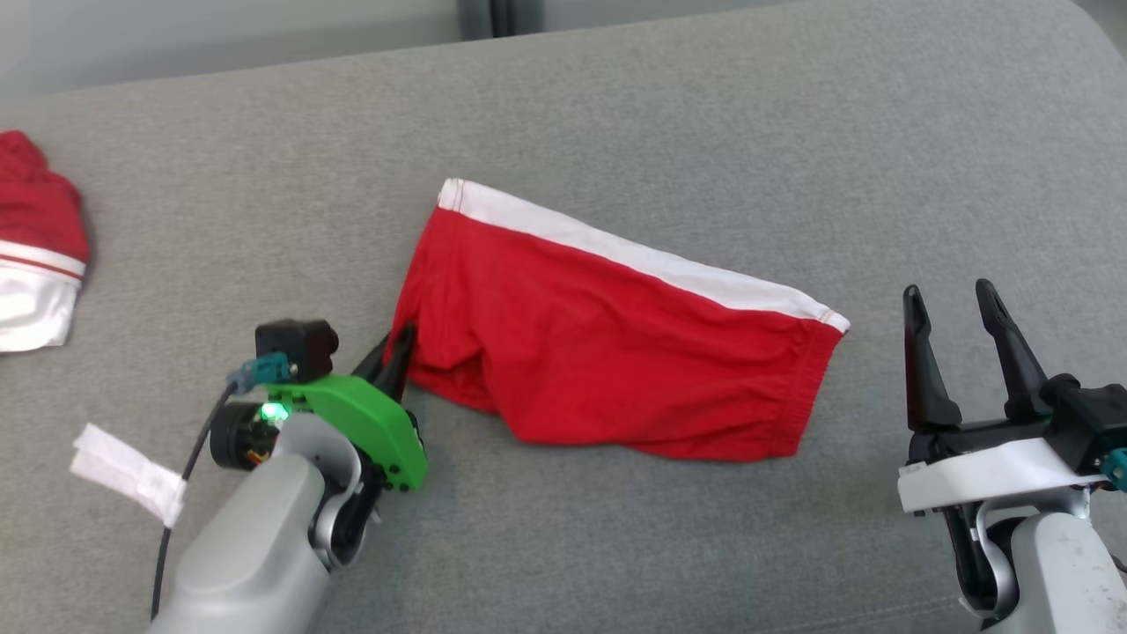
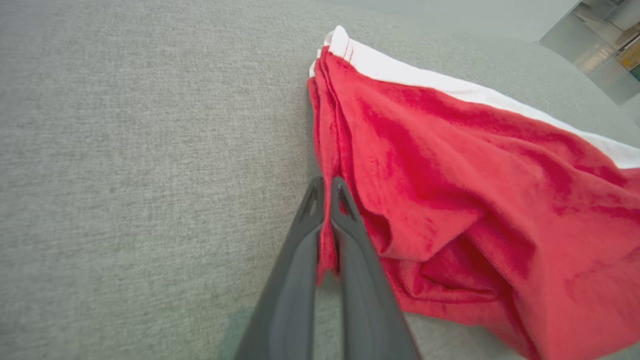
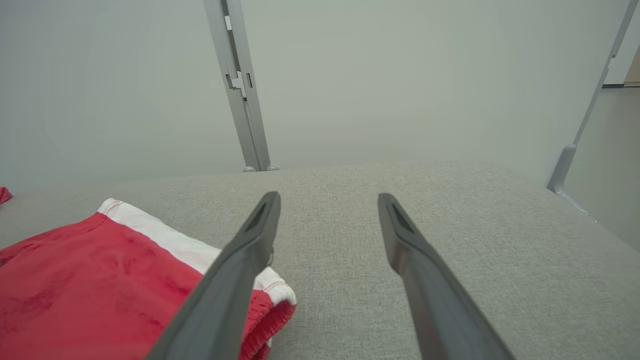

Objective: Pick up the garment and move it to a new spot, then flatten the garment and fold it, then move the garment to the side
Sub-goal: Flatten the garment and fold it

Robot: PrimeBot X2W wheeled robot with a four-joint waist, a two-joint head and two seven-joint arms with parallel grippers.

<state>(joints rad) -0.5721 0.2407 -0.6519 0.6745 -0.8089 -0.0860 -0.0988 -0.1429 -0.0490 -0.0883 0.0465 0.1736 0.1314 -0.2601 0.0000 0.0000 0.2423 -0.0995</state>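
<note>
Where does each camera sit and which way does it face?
Head: high on the robot, looking down at the red shorts on the grey cushion; left claw and right claw show.
Left wrist: on the left arm, looking along its shut claw pinching the shorts' edge.
Right wrist: on the right arm, looking low across the cushion toward a wall; its open claw shows.
Shared: all three show the shorts.

The garment point(image 1: 607, 352) is seen to be soft, matt red cloth, edged with a white stitched band point(image 1: 634, 255). The cushion point(image 1: 704, 123) beneath is covered in coarse grey woven fabric. The fingers point(image 3: 425, 280) of the right gripper point(image 1: 948, 289) are made of dark matt plastic; the green bracket point(image 1: 370, 423) is moulded in glossy plastic
</note>
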